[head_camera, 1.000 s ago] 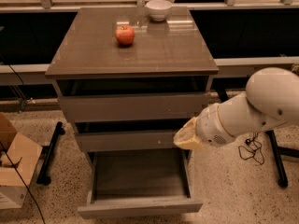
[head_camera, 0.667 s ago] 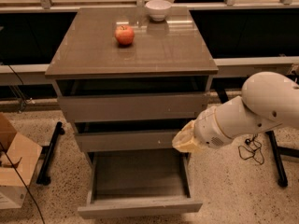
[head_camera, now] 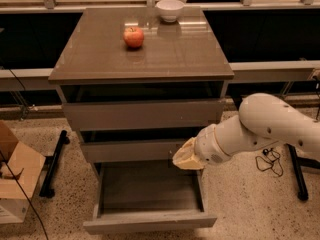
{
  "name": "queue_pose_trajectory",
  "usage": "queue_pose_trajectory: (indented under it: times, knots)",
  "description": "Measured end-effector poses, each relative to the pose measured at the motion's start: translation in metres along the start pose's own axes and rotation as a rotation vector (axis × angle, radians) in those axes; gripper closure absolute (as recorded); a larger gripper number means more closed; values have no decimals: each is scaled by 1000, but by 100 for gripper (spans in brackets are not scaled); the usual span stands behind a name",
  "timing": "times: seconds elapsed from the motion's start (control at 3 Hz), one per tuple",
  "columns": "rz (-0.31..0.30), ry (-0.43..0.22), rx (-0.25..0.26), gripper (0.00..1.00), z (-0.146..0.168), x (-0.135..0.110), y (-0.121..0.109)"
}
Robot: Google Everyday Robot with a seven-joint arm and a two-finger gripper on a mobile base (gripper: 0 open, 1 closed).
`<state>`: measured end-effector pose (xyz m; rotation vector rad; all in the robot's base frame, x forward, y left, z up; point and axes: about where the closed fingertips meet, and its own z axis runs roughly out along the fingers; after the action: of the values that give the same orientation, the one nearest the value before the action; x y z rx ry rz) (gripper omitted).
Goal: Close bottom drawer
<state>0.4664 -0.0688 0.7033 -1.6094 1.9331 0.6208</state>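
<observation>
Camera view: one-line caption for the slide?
Grey-brown bottom drawer stands pulled out; the robot's pale gripper hovers over its right rear corner, beside the middle drawer.

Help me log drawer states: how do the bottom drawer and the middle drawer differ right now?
The bottom drawer is pulled far out, its grey tray exposed; the middle drawer sits nearly shut, inside hidden. The bottom drawer's front stands well forward; the middle drawer's front sits back, with the gripper by its right end. Both have flat grey-brown handle-less fronts.

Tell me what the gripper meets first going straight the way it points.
Probably the inside of the bottom drawer: the gripper, above the open bottom drawer at its right side, points down and left toward it. Depth is unclear.
</observation>
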Motion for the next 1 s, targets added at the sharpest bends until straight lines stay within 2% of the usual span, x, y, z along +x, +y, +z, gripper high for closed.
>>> queue_pose_trajectory:
  times: [0.33, 0.67, 1.0]
  knots:
    - [96, -33, -57, 100, 58, 71, -2]
    - [171, -50, -93, 100, 88, 118, 1]
    - [258, -45, -143, 100, 117, 177, 7]
